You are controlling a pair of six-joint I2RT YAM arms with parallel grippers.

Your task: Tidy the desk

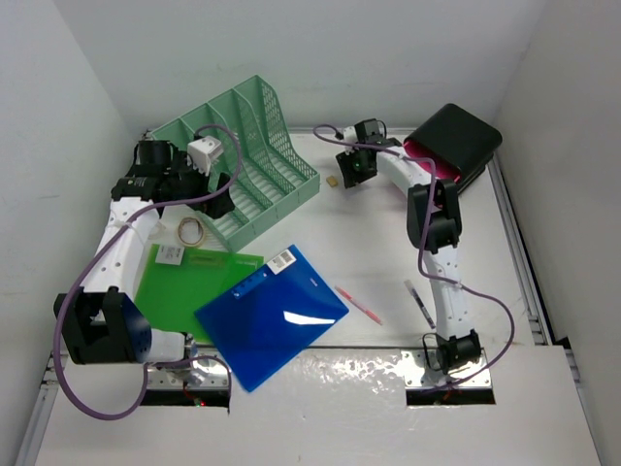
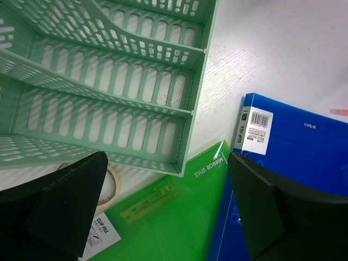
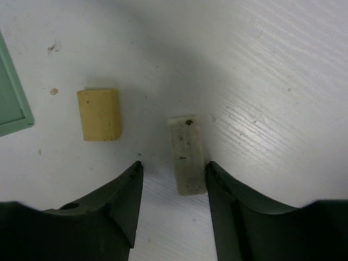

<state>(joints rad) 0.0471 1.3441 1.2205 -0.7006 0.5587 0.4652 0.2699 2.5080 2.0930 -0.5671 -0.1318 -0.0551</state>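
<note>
The white desk (image 1: 388, 252) holds scattered stationery. My right gripper (image 3: 174, 168) is low over the far middle of the desk (image 3: 283, 65). Its jaws stand apart around a dirty white eraser (image 3: 187, 155). The eraser lies against the right finger (image 3: 228, 206), with a gap to the left finger. A yellow eraser (image 3: 99, 115) lies just left of it, also visible as a speck from above (image 1: 333, 181). My left gripper (image 2: 168, 212) hangs open over a green folder (image 2: 163, 217), near the corner of the mint-green rack (image 2: 109, 81), holding nothing.
A blue folder (image 1: 272, 316) overlaps the green folder (image 1: 189, 277). A tape roll (image 1: 191, 230) lies beside the rack (image 1: 262, 146). A pink pen (image 1: 359, 304) and a black pen (image 1: 420, 303) lie near the front. A black-and-pink drawer box (image 1: 454, 141) stands far right.
</note>
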